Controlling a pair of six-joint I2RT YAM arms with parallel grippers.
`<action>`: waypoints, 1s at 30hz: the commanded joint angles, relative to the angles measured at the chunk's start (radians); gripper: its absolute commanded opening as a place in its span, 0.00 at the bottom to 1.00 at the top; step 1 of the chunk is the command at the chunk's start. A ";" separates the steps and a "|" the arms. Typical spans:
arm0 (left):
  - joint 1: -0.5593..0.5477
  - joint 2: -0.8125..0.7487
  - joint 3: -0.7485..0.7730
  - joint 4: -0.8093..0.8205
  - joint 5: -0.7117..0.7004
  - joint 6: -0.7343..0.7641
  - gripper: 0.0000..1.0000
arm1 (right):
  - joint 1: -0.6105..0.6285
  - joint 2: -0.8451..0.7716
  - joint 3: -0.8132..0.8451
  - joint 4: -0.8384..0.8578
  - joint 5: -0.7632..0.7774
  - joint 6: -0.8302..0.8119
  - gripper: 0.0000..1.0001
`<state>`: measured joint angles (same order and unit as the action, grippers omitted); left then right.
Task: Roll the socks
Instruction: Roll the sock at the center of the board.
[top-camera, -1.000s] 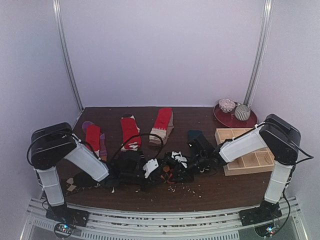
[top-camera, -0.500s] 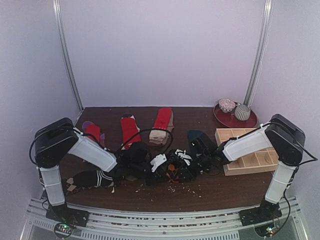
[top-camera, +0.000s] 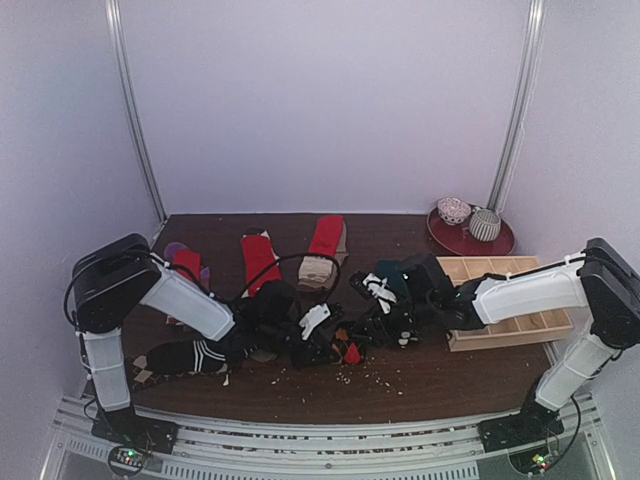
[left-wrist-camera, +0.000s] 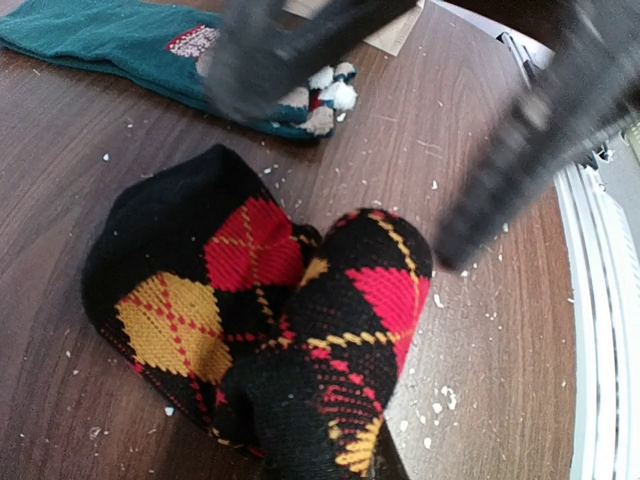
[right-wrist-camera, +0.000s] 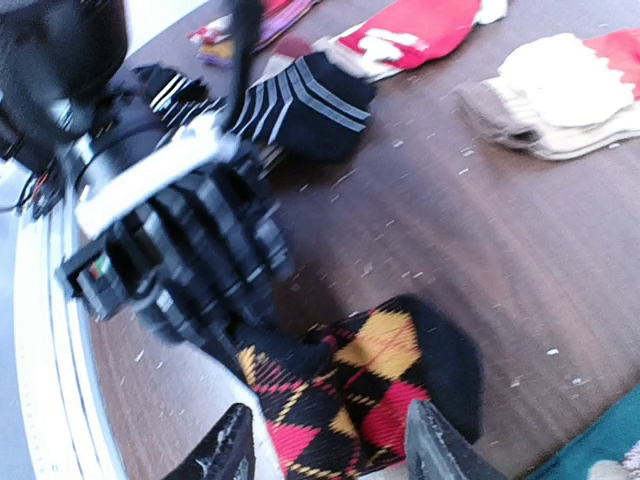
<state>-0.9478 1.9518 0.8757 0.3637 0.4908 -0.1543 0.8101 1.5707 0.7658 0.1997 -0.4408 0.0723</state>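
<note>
Black fabric sock with red-and-yellow argyle diamonds (left-wrist-camera: 260, 300) is bunched beneath right gripper (right-wrist-camera: 332, 435) | left gripper (right-wrist-camera: 240, 335) is clamped on it | right gripper: fingers spread, nothing held

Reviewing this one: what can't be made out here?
Hold of the left gripper on the argyle sock: cut off by left wrist view's bottom edge, blurred in right wrist view.
Pattern on the teal sock: left wrist view, partly behind the blurred right gripper.

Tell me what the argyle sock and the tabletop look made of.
Argyle sock: soft knitted fabric, matte; fine knit texture shows and it slumps in folds. Tabletop: dark brown wood or wood-look laminate, slight sheen; grain streaks run along it.
</note>
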 joint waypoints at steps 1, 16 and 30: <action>-0.002 0.076 -0.030 -0.202 -0.039 -0.017 0.00 | -0.023 0.022 0.037 -0.015 0.112 0.054 0.53; -0.003 0.069 -0.004 -0.241 -0.108 0.063 0.00 | -0.046 0.252 0.157 -0.079 0.035 0.014 0.18; 0.006 0.145 0.165 -0.359 -0.126 0.177 0.00 | -0.081 0.331 0.237 -0.139 -0.009 -0.044 0.02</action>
<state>-0.9546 1.9961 1.0443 0.1787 0.3988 0.0139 0.7391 1.8870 0.9920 0.0921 -0.4332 0.0475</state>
